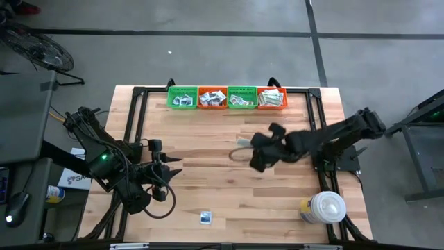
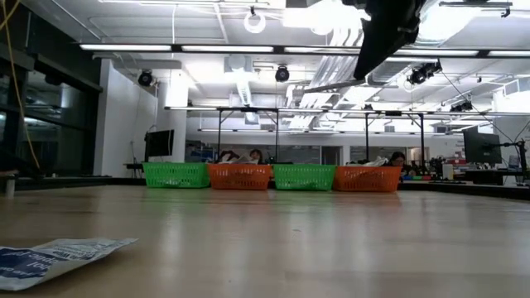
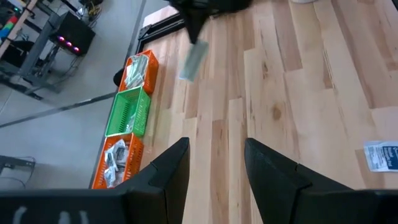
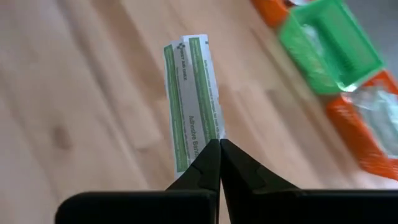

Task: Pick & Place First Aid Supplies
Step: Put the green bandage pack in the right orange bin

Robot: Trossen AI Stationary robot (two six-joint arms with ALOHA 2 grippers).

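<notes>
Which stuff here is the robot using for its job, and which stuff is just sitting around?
For the job:
- bandage strip, pinched in the right gripper
- square packet on the table
- four baskets, green and orange

Just sitting around:
- white round container at the table corner
- left gripper, waiting, fingers apart, holding nothing

Green-white strip packet (image 4: 193, 99): printed "Adhesive Ban…", rest hidden; other print unreadable.
</notes>
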